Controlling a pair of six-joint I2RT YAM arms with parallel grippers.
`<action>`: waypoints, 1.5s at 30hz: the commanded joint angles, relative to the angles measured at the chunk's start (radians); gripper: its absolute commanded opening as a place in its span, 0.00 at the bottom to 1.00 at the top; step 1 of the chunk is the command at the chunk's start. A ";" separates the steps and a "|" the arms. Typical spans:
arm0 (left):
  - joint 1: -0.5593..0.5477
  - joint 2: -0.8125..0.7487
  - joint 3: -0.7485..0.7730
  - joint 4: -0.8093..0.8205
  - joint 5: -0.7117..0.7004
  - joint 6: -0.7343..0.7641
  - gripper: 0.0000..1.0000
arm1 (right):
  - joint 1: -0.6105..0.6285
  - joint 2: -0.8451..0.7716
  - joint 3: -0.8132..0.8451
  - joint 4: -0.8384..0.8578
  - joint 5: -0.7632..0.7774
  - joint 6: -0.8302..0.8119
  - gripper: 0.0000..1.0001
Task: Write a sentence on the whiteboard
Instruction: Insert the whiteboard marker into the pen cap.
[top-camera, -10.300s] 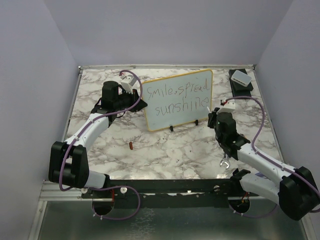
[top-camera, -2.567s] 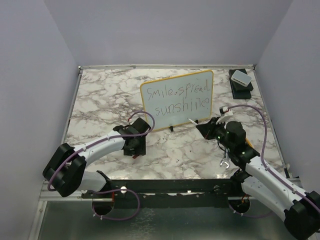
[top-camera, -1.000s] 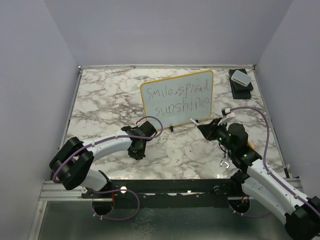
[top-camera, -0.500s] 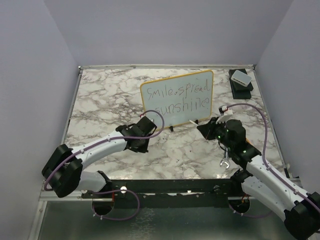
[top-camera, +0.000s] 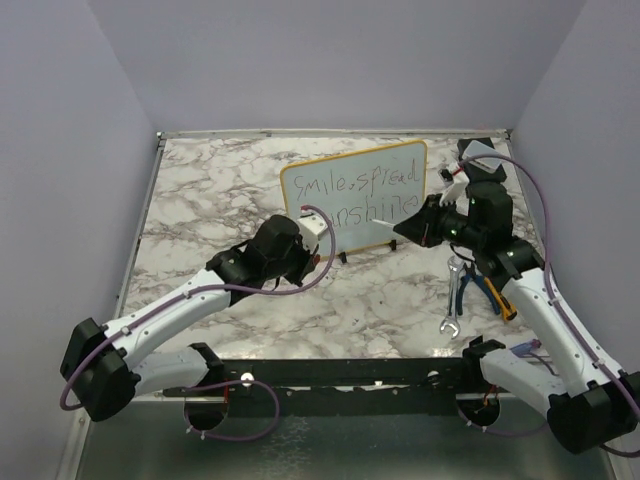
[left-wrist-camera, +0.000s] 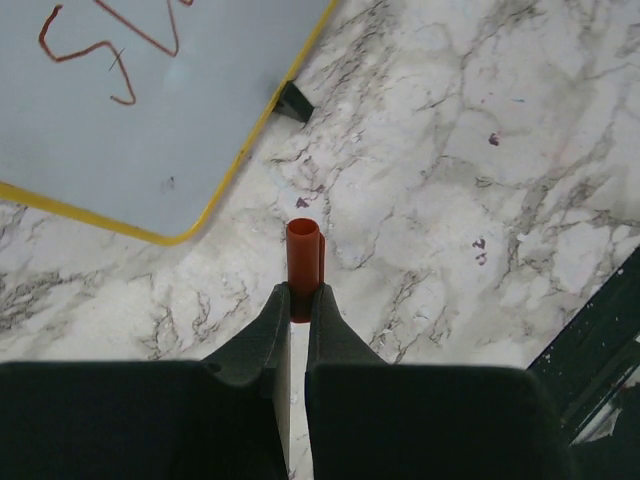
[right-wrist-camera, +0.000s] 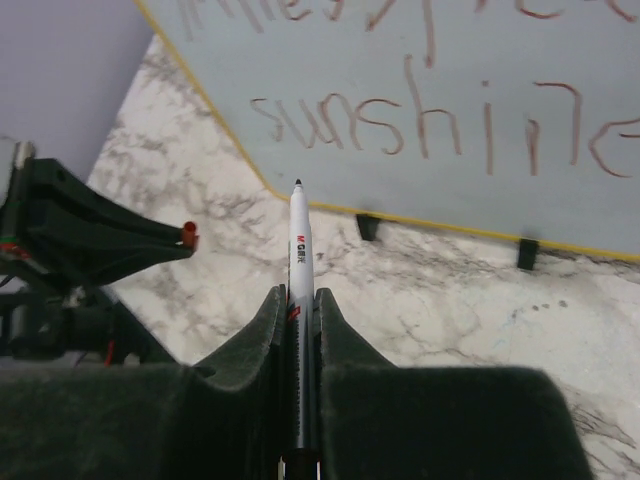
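The whiteboard (top-camera: 352, 197) stands on small black feet at mid table, and the sentence (top-camera: 358, 192) reads "smile, spread sunshine" in two thin handwritten lines. My right gripper (top-camera: 408, 229) is shut on a white marker (right-wrist-camera: 300, 250). Its bare tip points at the board's lower edge, under "sunshine" (right-wrist-camera: 430, 125), without touching it. My left gripper (left-wrist-camera: 301, 295) is shut on a small red cap (left-wrist-camera: 303, 255), held above the marble just off the board's lower left corner (left-wrist-camera: 170, 238). The right wrist view shows that cap (right-wrist-camera: 187, 233) to the left of the marker.
A wrench (top-camera: 452, 300) and pliers (top-camera: 492, 292) with blue and orange handles lie on the marble beneath my right arm. A small white box on a black base (top-camera: 478, 152) sits at the back right corner, partly hidden by that arm. Grey walls enclose the table.
The left gripper closed on the red cap on the marble and lifted it toward the board's lower left corner. The right arm rose and swung back beside the board, uncovering the tools.
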 joint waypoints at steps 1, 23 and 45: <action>-0.007 -0.118 -0.068 0.087 0.225 0.189 0.00 | -0.025 0.028 0.104 -0.184 -0.432 -0.072 0.01; -0.204 -0.173 -0.187 0.182 0.342 0.245 0.00 | 0.054 0.167 0.132 -0.494 -0.627 -0.200 0.01; -0.236 -0.174 -0.187 0.175 0.314 0.251 0.00 | 0.104 0.214 0.139 -0.517 -0.544 -0.210 0.01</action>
